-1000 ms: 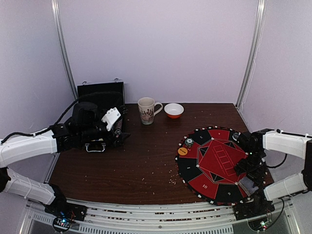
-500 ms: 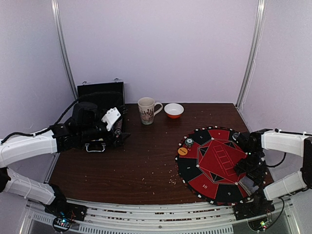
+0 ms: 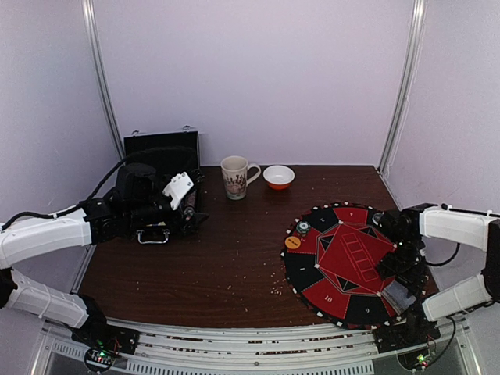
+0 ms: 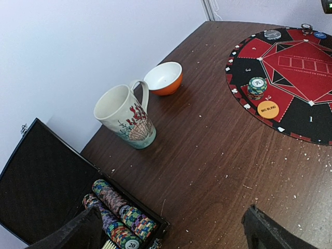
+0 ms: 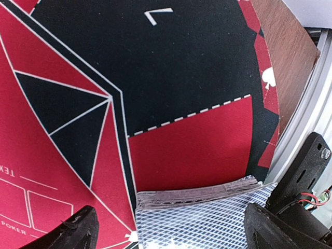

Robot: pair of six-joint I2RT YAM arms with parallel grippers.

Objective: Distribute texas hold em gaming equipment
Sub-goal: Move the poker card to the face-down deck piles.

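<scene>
Looking past your right hand (image 5: pixel 174 231), you see the deck of cards (image 5: pixel 207 215) lying flat on a red part of the round poker mat (image 5: pixel 171 67), close to the mat's edge. The top card shows a grey and white criss-cross back, and the card edges make a neat grey pile. The right hand is spread wide, one finger on each side of the deck, and it grips nothing.

Your left hand (image 4: pixel 171 233) is spread wide too and holds nothing. It hangs by the open black case (image 4: pixel 36 181) at the far left of the counter (image 4: pixel 207 155). In the case lie rows of chips (image 4: pixel 124 215) on their sides, striped in many colours. Near the left edge of the mat sits a small stack of green and white chips (image 4: pixel 257 87), and just beside it an orange disc (image 4: pixel 268 109) that says BIG BLIND. Further across the mat sit more chips (image 4: pixel 272 34), grey, black and blue. A patterned mug (image 4: pixel 124 116) and an orange and white bowl (image 4: pixel 165 78) stand side by side near the back wall.
</scene>
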